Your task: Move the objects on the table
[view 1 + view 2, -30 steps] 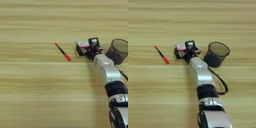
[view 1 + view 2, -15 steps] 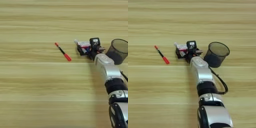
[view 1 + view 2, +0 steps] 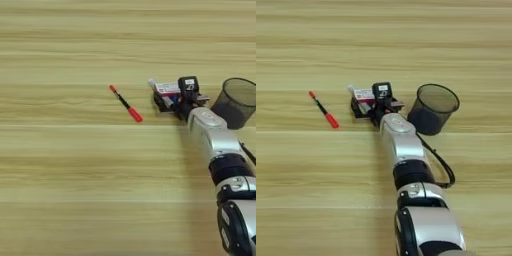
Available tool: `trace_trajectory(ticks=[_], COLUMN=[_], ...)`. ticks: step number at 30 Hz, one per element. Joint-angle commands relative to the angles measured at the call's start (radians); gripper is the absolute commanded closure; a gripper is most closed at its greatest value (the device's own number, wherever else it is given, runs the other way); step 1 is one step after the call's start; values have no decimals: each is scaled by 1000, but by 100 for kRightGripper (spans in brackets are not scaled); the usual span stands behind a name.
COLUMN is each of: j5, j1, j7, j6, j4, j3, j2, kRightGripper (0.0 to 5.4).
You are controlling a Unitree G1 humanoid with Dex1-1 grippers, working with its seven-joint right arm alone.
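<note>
Right eye view: your right gripper [image 3: 372, 103] sits on the white-and-red box [image 3: 363, 94] mid-table [image 3: 381, 45]; finger state can't tell. Red-capped pen [image 3: 323, 110] lies to its left, mesh cup [image 3: 433, 109] to its right.

Two head-mounted stereo eyes, both looking steeply down on the table [image 3: 60, 200], whose wood fills each frame edge to edge. Medium-close range. The arm [image 3: 406, 150] enters from the bottom edge, rising toward frame centre-right.

The left eye view reaches further left: the pen [image 3: 126, 103] sits near centre, and the cup [image 3: 236, 102] is cut by the right edge. The right eye view reaches further right: the pen [image 3: 322, 109] lies toward the left and the cup [image 3: 432, 109] is whole, with bare wood beyond it.

Shared: pen, box [image 3: 363, 95], cup, forearm and most of the table top.
</note>
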Motion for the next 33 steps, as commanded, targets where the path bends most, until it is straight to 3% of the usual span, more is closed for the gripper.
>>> trace_trajectory(ticks=[1,28,33], j5=[14,20,23], j1=[-100,-109,-109], j7=[0,9,11], j6=[-22,-20,-21], j4=[-29,-10,-9], j3=[-11,-11,-11], j2=[-26,-26,-27], kRightGripper=[3,3,68])
